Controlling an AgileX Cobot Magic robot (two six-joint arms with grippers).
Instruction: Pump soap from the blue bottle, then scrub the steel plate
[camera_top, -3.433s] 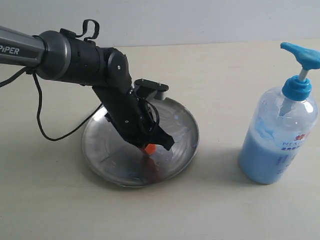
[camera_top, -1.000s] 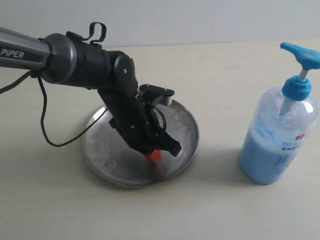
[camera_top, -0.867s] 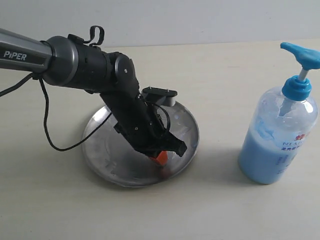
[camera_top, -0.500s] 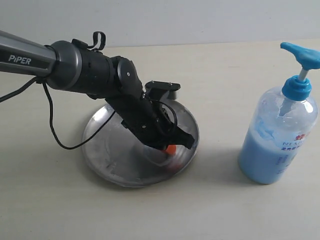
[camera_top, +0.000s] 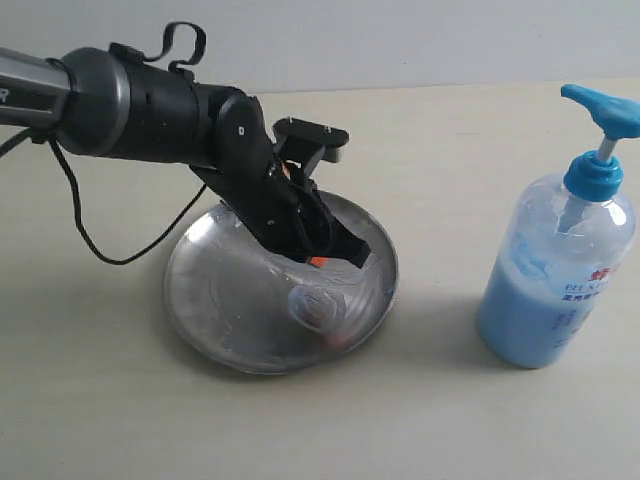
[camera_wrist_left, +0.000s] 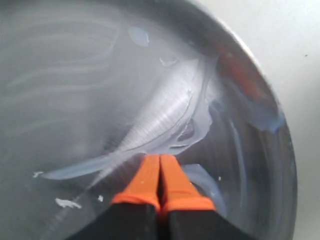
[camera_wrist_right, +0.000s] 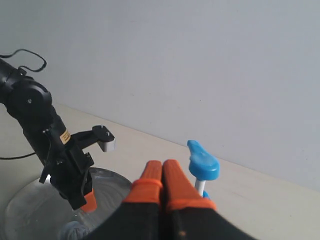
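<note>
The steel plate (camera_top: 210, 295) lies left of centre, smeared with pale blue soap (camera_top: 316, 306). My left gripper (camera_top: 318, 262) is shut with nothing between its orange fingers, tips a little above the plate's right half just behind the soap blob. In the left wrist view the shut gripper (camera_wrist_left: 160, 159) hovers over the plate (camera_wrist_left: 60, 65) at the end of a broad whitish soap (camera_wrist_left: 165, 116) streak. The blue bottle (camera_top: 556, 275) stands upright at the right. In the right wrist view my right gripper (camera_wrist_right: 162, 165) is shut and empty, beside the bottle's blue pump head (camera_wrist_right: 203, 163).
The left arm (camera_top: 150, 105) and its black cable (camera_top: 85, 240) stretch from the left edge over the plate. A pale wall (camera_wrist_right: 200, 60) runs behind the beige table (camera_top: 430, 420). The right arm does not show in the exterior view.
My left gripper has lifted from the plate's right half and moved slightly back toward its far right side, staying shut. A blob and smear of soap now lies uncovered where it was. The bottle is unmoved.
</note>
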